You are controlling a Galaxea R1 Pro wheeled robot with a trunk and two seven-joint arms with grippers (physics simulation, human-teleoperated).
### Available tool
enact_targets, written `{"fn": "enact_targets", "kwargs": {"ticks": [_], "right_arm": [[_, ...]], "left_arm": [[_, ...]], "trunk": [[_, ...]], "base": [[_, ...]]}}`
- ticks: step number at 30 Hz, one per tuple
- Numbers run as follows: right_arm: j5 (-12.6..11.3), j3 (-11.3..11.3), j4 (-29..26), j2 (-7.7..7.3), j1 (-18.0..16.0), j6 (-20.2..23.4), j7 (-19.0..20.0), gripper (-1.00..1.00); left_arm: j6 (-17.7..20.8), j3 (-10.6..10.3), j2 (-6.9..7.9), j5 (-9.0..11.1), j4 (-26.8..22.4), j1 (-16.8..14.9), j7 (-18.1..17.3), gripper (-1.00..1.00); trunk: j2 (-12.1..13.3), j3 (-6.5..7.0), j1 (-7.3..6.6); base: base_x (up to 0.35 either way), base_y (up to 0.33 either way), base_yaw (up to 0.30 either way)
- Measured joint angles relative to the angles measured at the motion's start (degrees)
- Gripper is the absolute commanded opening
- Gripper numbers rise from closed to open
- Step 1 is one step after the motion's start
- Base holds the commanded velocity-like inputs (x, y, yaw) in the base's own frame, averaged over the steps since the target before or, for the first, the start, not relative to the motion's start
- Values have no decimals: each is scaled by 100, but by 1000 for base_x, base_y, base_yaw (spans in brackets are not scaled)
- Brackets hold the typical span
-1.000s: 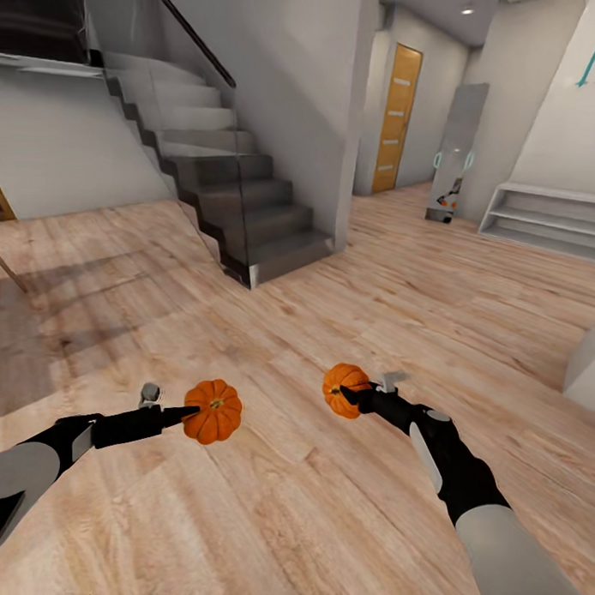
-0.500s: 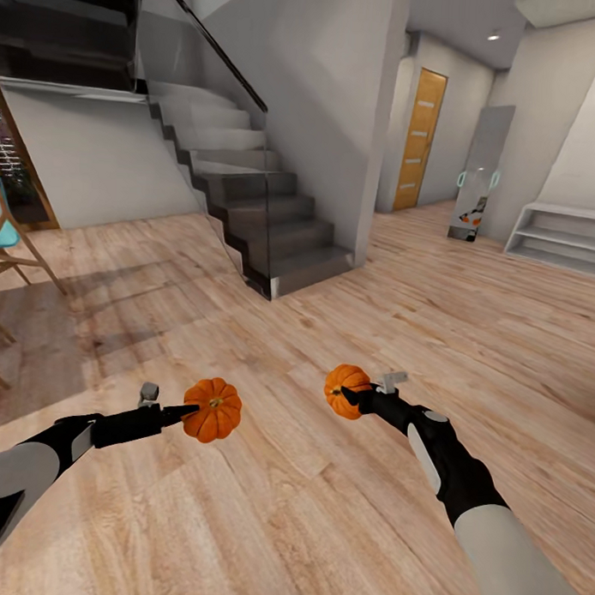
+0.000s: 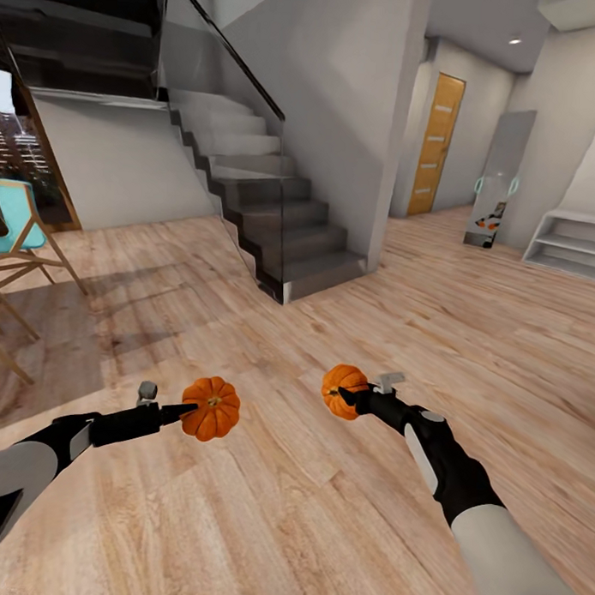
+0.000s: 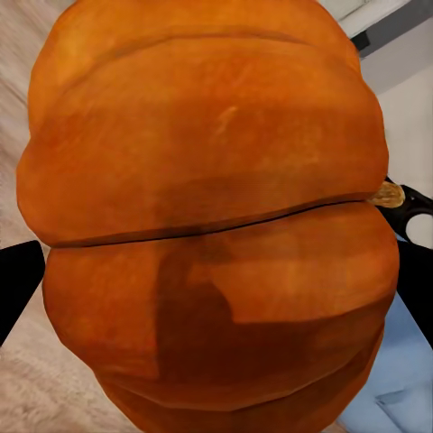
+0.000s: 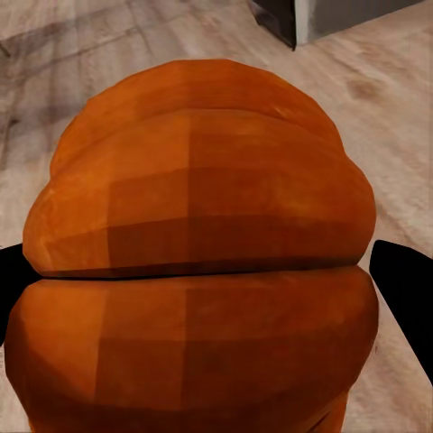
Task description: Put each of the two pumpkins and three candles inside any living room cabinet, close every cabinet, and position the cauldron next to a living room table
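Note:
Two orange ribbed pumpkins are carried above the wood floor. My left gripper (image 3: 190, 411) is shut on one pumpkin (image 3: 211, 409), which looms large in the left wrist view (image 4: 212, 225). My right gripper (image 3: 344, 397) is shut on the other pumpkin (image 3: 341, 390), seen close up in the right wrist view (image 5: 198, 262) with a dark fingertip at each side. The candles, the cabinet and the cauldron are out of view.
A grey staircase (image 3: 274, 219) with a glass balustrade rises ahead. A wooden chair with a teal seat (image 3: 16, 236) stands at the left edge. An orange door (image 3: 436, 144), a leaning mirror (image 3: 497, 180) and low white shelves (image 3: 570, 243) lie at the back right.
The whole head view has swung to the left: stairs, door and shelves drift right and the chair comes into sight. Both arms keep their pumpkins in the same pose.

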Motion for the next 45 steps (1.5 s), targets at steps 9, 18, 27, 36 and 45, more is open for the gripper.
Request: {"fn": "enact_targets", "kwargs": {"ticks": [9,18,27,36,45], "right_arm": [[10,0,11,16,0,-4,-3,-100],[9,-1,27,25,0,-1,-2,-100],[0,-2,34,17,0,-1,6,-100],[6,-1,73,18,0,-1,-2,-100],[6,127,154,23,1,-6,1,-100]], "left_arm": [[0,-8,-24,0,-3,4,34,-100],[8,-10,-16,-1,-3,6,18,-100],[1,-7,-13,0,-4,6,16,-100],[4,-5,-2,0,-4,-3,7,-100],[17,-7,-1,-9,-3,-1,-16,-100]], "trunk": [[361,84,-198],[722,168,-395],[1083,253,-593],[1444,337,-791],[1805,421,-988]], "base": [[0,0,120],[-1,52,120],[-51,68,120],[0,1,141],[-1,32,152]]}}
